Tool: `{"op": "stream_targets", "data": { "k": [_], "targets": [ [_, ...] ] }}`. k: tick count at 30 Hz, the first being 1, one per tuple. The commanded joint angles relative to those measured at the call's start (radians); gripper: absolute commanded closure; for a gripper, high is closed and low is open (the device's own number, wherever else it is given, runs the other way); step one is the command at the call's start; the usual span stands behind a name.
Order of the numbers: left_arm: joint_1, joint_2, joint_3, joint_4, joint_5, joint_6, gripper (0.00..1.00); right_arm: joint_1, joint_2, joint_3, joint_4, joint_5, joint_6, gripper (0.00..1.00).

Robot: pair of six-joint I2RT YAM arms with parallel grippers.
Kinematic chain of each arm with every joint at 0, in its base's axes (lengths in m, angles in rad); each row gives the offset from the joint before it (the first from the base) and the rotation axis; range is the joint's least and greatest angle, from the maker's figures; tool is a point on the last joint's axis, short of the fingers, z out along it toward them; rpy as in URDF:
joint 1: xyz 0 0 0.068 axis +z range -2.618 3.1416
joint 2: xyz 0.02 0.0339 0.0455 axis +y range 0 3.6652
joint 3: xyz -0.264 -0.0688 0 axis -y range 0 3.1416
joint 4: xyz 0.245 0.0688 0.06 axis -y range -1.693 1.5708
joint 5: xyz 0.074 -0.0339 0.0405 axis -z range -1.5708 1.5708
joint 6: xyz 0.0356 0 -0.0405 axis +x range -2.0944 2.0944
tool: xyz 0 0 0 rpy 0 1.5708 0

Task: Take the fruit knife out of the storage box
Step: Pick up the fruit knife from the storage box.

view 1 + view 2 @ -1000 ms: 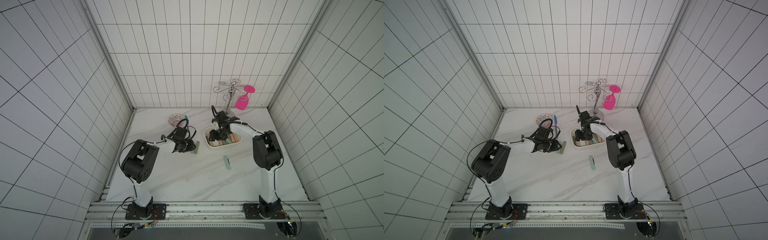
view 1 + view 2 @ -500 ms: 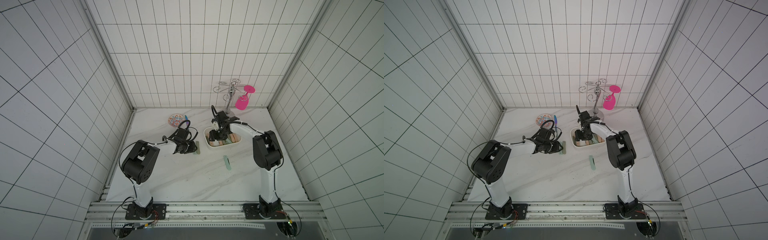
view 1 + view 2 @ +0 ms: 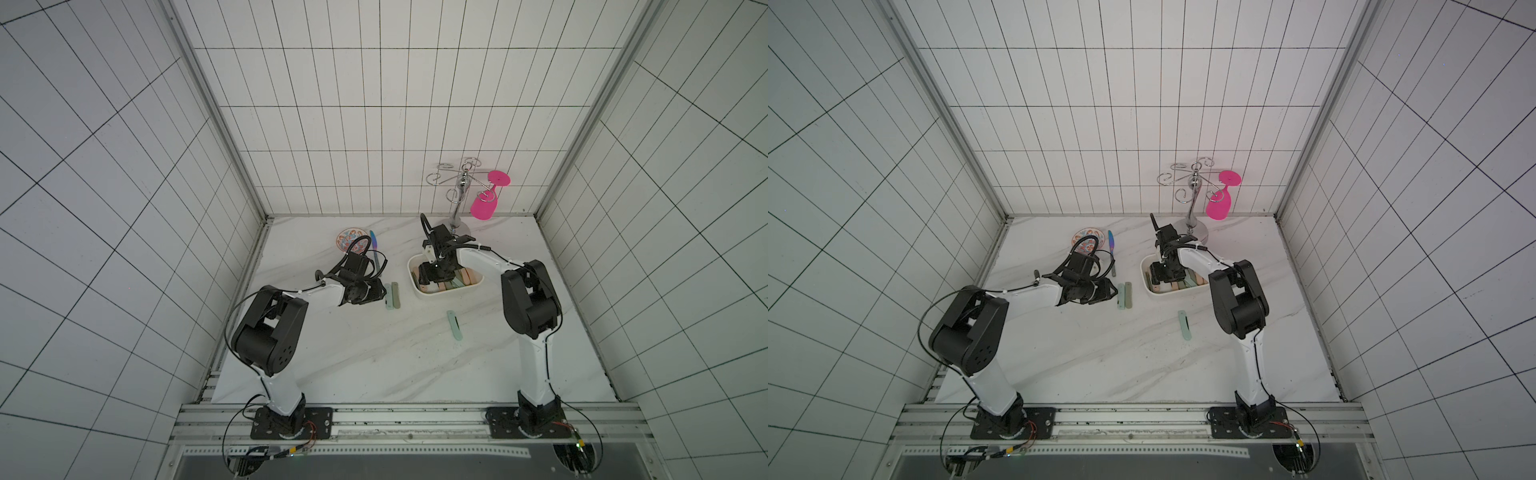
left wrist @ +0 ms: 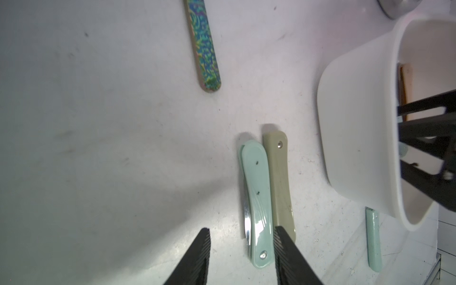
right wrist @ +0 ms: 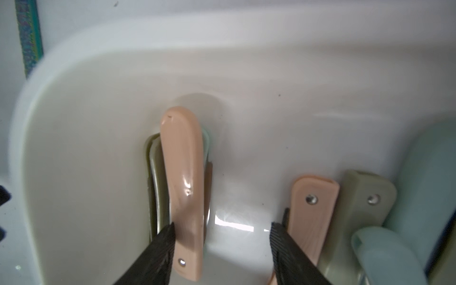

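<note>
White tiled walls [image 3: 374, 124] on three sides; white marble-veined tabletop [image 3: 374, 365]; metal rail [image 3: 415, 417] along front.

The storage box [image 5: 172, 32] rim looks blurred up close.

White arm links [image 3: 322, 296], black joints [image 3: 270, 328], ribbed black fingers [image 4: 195, 259]

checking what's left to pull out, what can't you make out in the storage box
Under the pink knife, right wrist view: it covers what lies below; only olive, mint and brownish-pink edges show.
Storage box contents, in both top views: the right gripper hides part; the rest is too small to count.
Box interior, left wrist view: its own wall blocks it.
Olive knife and mint knife, right wrist view: cut off by the frame edge.
</note>
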Motion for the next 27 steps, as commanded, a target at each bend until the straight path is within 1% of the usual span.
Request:
{"op": "stream_targets", "data": {
  "k": [1,6,9,12,15,16,18,20,22,27],
  "targets": [
    [0.019,-0.049,0.034,0.005,-0.008,0.014,0.53,0.018,0.039,0.047,0.007,0.023,-0.022,0.38],
    [0.027,-0.063,0.064,-0.011,0.008,0.022,0.52,0.034,0.066,0.065,0.022,0.009,-0.014,0.41],
    [0.033,-0.076,0.075,-0.017,0.013,0.024,0.50,0.035,0.075,0.052,0.022,0.032,-0.008,0.48],
    [0.038,-0.087,0.079,-0.017,0.019,0.026,0.48,0.029,0.069,0.028,0.022,0.058,0.002,0.60],
    [0.043,-0.088,0.085,-0.017,0.027,0.026,0.48,0.020,0.058,0.010,0.024,0.060,0.012,0.77],
    [0.043,-0.088,0.087,-0.017,0.030,0.026,0.48,0.018,0.052,0.009,0.025,0.062,0.013,0.80],
    [0.043,-0.089,0.088,-0.014,0.042,0.023,0.48,0.016,0.033,0.003,0.025,0.068,0.013,0.83],
    [0.043,-0.094,0.087,-0.008,0.048,0.021,0.48,0.013,0.015,0.003,0.026,0.069,0.014,0.94],
    [0.043,-0.100,0.089,-0.004,0.052,0.021,0.48,0.010,-0.002,0.003,0.025,0.064,0.018,0.99],
    [0.041,-0.109,0.090,0.013,0.083,0.017,0.48,0.010,-0.043,0.004,0.026,0.056,0.020,1.00]
  ]
}}
